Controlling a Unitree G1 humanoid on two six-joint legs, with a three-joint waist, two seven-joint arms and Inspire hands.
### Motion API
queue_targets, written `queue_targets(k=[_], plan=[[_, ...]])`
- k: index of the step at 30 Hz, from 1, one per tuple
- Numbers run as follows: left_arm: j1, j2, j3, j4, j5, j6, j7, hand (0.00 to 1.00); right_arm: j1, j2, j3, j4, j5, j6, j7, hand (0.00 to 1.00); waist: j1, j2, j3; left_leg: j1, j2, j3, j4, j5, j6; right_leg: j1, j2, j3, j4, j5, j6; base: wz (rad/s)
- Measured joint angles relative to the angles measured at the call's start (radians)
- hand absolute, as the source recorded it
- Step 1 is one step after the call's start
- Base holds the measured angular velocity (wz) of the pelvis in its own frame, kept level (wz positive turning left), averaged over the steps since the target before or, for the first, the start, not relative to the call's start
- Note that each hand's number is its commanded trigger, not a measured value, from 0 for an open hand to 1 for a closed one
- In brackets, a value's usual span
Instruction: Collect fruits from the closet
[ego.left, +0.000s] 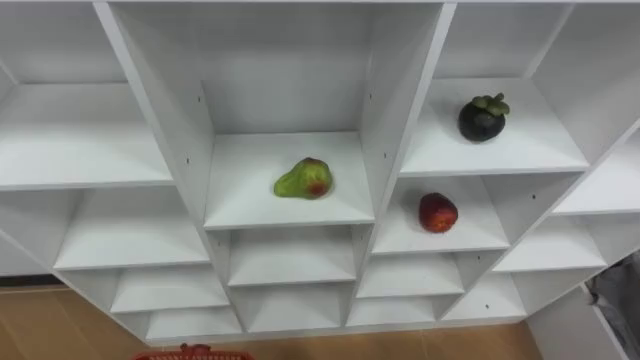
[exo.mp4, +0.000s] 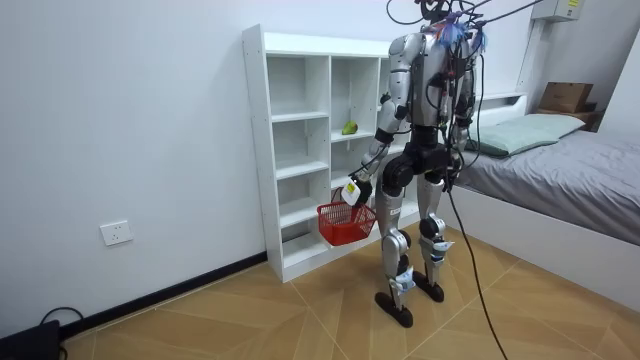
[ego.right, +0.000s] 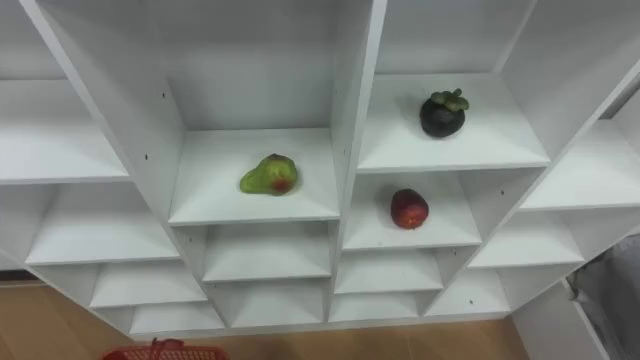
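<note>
Fruits sit in the white closet (ego.left: 392, 100): a green-red pear (ego.left: 304, 180) on its middle column's shelf, a dark mangosteen (ego.left: 483, 117) in the column to the right, and a red apple (ego.left: 437, 212) one shelf lower. Facing the closet, the robot carries a red basket (exo.mp4: 345, 222), its left hand (exo.mp4: 352, 191) clasped round the handle.

— How is the left arm held?
— It is lowered and slightly bent at the elbow, and is carried forward of the hip, toward the room view's left. The left hand (exo.mp4: 352, 192) is curled round the handle of the red basket (exo.mp4: 345, 222), which is hung beneath it.
— And the other of the 2 arms?
— It is kept down close to the torso, on the room view's right; no more can be made out.
</note>
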Motion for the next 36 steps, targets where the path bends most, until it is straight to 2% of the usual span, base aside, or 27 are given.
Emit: queue_targets(k=[5, 11, 20, 25, 32, 33, 36], plan=[[0.007, 0.000, 0.000, 0.000, 0.001, 0.000, 0.008, 1.00, 0.001, -0.001, 0.001, -0.001, 0.000, -0.002, -0.003, 0.00, 0.001, 0.002, 0.0014, -0.003, 0.000, -0.006, 0.000, 0.000, 0.000, 0.006, -0.001, -0.006, -0.001, 0.000, 0.000, 0.03], [0.007, 0.001, 0.001, 0.000, 0.002, 0.000, 0.056, 1.00, 0.000, -0.001, 0.001, -0.001, 0.000, -0.002, -0.012, 0.00, 0.001, 0.002, 0.0019, -0.005, -0.002, -0.010, 0.000, 0.000, 0.000, 0.006, -0.002, -0.013, -0.001, 0.000, 0.000, 0.02], [0.005, 0.001, -0.001, -0.002, 0.003, 0.000, 0.068, 1.00, 0.000, 0.001, 0.003, -0.008, 0.002, -0.002, -0.041, 0.00, 0.002, 0.003, 0.0003, -0.006, -0.002, 0.003, -0.001, 0.001, 0.001, -0.001, -0.002, -0.001, 0.001, 0.000, 0.001, -0.03], [-0.003, 0.000, -0.016, -0.002, 0.001, 0.000, 0.072, 1.00, 0.002, 0.000, 0.041, -0.033, 0.000, -0.004, -0.061, 0.00, 0.000, 0.004, -0.0004, -0.007, -0.002, 0.008, -0.002, 0.001, 0.002, -0.007, -0.001, 0.007, 0.004, 0.000, 0.001, -0.03], [-0.021, 0.000, -0.023, 0.001, 0.001, -0.002, 0.082, 1.00, 0.029, 0.000, 0.069, -0.141, 0.000, -0.016, -0.084, 0.00, -0.002, 0.006, -0.0021, -0.008, -0.001, 0.009, -0.001, 0.001, 0.002, -0.008, -0.001, 0.007, 0.005, 0.000, 0.001, 0.00], [-0.020, 0.000, -0.023, -0.004, 0.001, -0.001, 0.081, 1.00, 0.054, -0.001, 0.067, -0.202, 0.000, -0.014, -0.090, 0.00, -0.002, 0.003, -0.0053, -0.007, -0.001, 0.009, -0.001, 0.001, 0.002, -0.008, -0.002, 0.007, 0.006, 0.000, 0.001, 0.00], [-0.020, 0.001, -0.020, -0.022, 0.001, -0.001, 0.081, 1.00, 0.111, -0.002, 0.066, -0.360, -0.002, -0.019, -0.091, 0.00, -0.004, 0.010, -0.0061, -0.003, -0.001, 0.010, -0.001, 0.001, 0.002, -0.006, -0.002, 0.009, 0.008, 0.000, 0.001, 0.00]])
